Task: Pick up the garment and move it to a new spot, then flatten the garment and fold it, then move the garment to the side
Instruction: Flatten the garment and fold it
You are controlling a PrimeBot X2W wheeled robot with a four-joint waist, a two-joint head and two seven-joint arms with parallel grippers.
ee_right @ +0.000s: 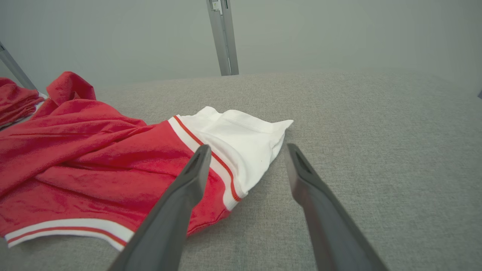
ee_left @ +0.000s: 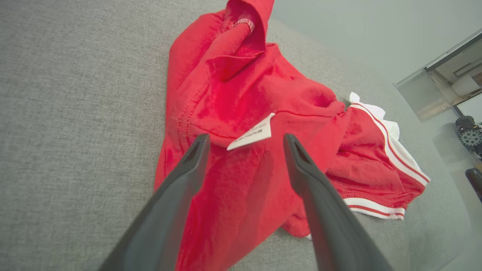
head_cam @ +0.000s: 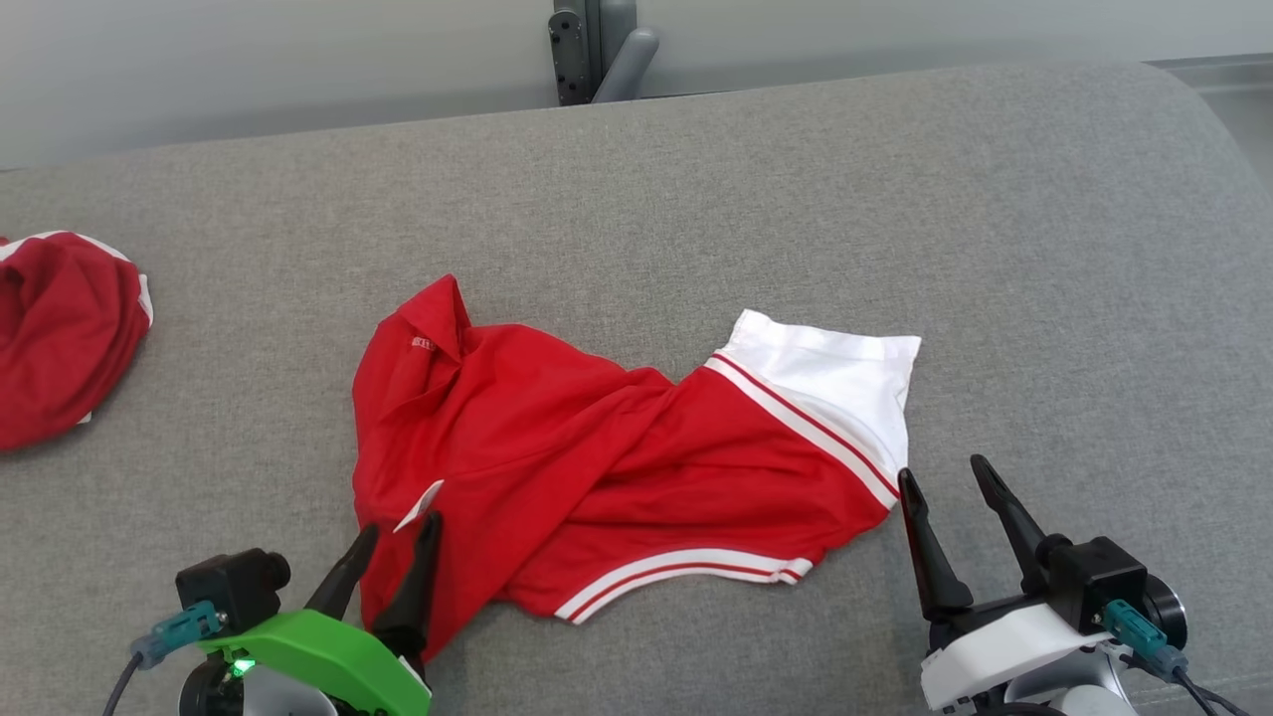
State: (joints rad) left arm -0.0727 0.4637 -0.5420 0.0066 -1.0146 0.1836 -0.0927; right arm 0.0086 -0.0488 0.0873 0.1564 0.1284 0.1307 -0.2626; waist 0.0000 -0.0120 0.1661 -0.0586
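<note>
A crumpled red garment (head_cam: pixel 597 457) with white trim and a white section lies in the middle of the grey cushion. Its collar points to the far left and a small white label (ee_left: pixel 251 136) sticks up near the front left. My left gripper (head_cam: pixel 398 532) is open, its tips over the garment's near-left edge, the label between them in the left wrist view (ee_left: pixel 244 141). To the right, my right gripper (head_cam: pixel 943 475) is open just beside the garment's right corner, holding nothing. In the right wrist view (ee_right: pixel 246 150) the white section (ee_right: pixel 241 143) lies just ahead of its left finger.
A second red garment (head_cam: pixel 60 338) is bunched at the left edge of the grey cushion (head_cam: pixel 1044 259). A grey metal post (head_cam: pixel 597 50) stands behind the cushion's far edge. Bare cushion stretches to the right and beyond the garment.
</note>
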